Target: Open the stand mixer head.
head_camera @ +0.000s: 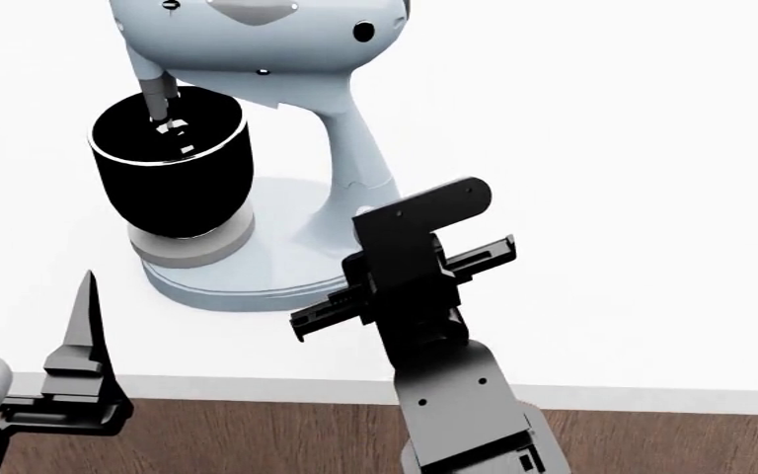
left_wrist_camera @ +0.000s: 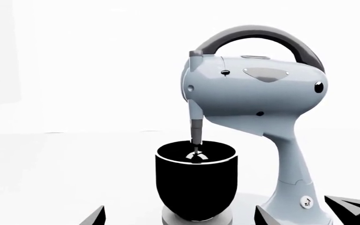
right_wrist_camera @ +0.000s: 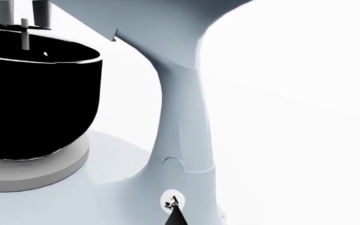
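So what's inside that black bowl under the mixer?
A thin grey beater shaft hangs from the pale blue-grey stand mixer head into the round black mixing bowl. A small pale attachment tip shows at its end. The bowl's bottom is too dark to see.

light: bright, flat | whites blown out | shadows: faint | focus: sharp renders

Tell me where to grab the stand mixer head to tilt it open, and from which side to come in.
Grip the stand mixer head at its front nose, above the black bowl, probably coming from below the overhang and lifting. The head pivots at the neck behind, so the front gives most leverage. The dark arched handle on top is an alternative.
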Controlling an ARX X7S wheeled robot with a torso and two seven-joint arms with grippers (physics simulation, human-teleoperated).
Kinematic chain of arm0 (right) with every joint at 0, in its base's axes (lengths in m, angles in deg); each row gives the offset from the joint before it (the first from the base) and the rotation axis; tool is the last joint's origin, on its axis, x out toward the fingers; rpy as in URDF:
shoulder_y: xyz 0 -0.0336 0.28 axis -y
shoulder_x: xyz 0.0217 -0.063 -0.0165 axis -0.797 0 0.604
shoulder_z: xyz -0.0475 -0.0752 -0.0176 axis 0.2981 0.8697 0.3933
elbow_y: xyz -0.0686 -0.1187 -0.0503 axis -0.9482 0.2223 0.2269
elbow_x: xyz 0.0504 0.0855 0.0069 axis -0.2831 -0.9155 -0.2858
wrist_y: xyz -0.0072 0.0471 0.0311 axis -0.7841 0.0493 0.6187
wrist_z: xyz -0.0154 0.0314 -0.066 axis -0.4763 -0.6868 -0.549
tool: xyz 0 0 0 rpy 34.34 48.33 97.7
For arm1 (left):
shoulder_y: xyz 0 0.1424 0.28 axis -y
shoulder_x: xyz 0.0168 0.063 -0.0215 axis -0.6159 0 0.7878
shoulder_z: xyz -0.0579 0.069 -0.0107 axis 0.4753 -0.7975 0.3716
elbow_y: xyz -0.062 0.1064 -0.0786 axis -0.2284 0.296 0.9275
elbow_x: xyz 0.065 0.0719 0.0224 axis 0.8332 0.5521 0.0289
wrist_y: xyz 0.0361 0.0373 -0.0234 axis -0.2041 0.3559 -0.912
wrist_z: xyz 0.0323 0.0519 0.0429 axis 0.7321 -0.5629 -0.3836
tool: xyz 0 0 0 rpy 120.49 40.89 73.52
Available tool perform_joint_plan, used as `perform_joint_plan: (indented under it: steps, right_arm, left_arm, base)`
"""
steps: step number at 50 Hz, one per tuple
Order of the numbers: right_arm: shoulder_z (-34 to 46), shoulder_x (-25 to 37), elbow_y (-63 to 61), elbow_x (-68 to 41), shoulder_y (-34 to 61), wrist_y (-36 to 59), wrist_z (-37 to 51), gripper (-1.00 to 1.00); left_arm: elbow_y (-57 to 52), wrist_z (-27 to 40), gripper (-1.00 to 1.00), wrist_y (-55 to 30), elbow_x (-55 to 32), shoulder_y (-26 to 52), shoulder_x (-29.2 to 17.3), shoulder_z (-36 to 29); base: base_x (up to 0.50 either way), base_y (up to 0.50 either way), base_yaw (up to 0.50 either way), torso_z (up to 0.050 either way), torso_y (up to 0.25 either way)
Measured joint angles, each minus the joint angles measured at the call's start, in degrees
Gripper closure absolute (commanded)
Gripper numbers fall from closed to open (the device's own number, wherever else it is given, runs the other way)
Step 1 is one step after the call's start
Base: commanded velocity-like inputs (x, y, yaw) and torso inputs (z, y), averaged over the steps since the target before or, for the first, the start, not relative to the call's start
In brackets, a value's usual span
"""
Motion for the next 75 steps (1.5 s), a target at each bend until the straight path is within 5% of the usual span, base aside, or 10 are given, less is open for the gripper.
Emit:
perform_joint_plan:
  steps: [21, 48, 75]
  right_arm:
    - [5.2, -1.6, 13.5, -3.9, 5.4, -6.3, 1.3, 1.00]
    - [40.7, -2.2, 30.3, -37.1, 14.7, -17.1, 9.6, 1.00]
    - [53.1, -1.8, 30.4, -47.3, 15.9, -20.0, 11.6, 1.00]
  left_arm:
    - [-0.7, 0.5, -1.00, -0.1, -0.8, 0.0, -0.5, 0.0]
    - [-1.3, 1.1, -1.00, 0.2, -1.4, -0.2, -1.1, -0.3]
    - [-1.7, 1.6, -1.00, 0.3, -2.3, -0.4, -1.7, -0.4]
  base:
    - [0.00, 0.00, 0.00, 0.000, 0.000]
    - [0.00, 0.00, 0.00, 0.000, 0.000]
    - [0.00, 0.00, 0.00, 0.000, 0.000]
